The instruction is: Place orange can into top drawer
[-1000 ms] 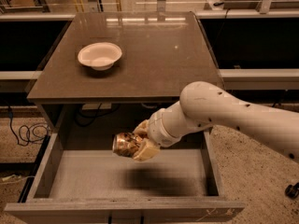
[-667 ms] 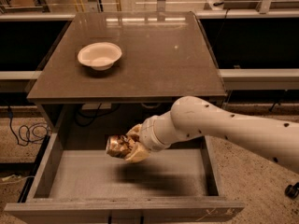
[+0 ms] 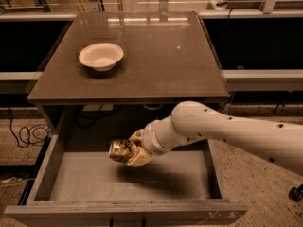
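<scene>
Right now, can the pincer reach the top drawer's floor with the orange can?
Probably yes: the pincer holds the orange can over the open top drawer, with nothing visible between can and floor.

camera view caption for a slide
Gripper holds the orange can over the open top drawer; white bowl on the tabletop.

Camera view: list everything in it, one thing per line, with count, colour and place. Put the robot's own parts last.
orange can: one, orange-brown and silver, on its side in the gripper's grasp, above the drawer floor
top drawer: one, grey, pulled open below the tabletop
bowl: one, white, upright on the left part of the tabletop
tabletop: one, brown-grey, above the drawer
cables: a few, black, on the floor left of the drawer
arm: one, white, reaching in from the right
gripper: one, tan fingers, shut on the orange can over the middle of the drawer
</scene>
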You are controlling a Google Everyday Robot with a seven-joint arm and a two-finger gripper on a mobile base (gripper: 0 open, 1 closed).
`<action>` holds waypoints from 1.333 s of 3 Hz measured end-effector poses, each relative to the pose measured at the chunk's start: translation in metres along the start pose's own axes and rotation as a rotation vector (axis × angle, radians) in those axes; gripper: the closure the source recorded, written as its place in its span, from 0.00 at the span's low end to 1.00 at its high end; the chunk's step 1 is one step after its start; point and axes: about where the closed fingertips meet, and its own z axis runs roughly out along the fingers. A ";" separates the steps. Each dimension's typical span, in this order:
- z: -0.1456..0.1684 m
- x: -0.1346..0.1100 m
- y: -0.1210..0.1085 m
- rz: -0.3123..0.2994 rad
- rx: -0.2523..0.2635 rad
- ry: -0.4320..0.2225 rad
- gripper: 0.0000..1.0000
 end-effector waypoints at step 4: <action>0.030 0.026 -0.009 0.055 -0.001 0.023 1.00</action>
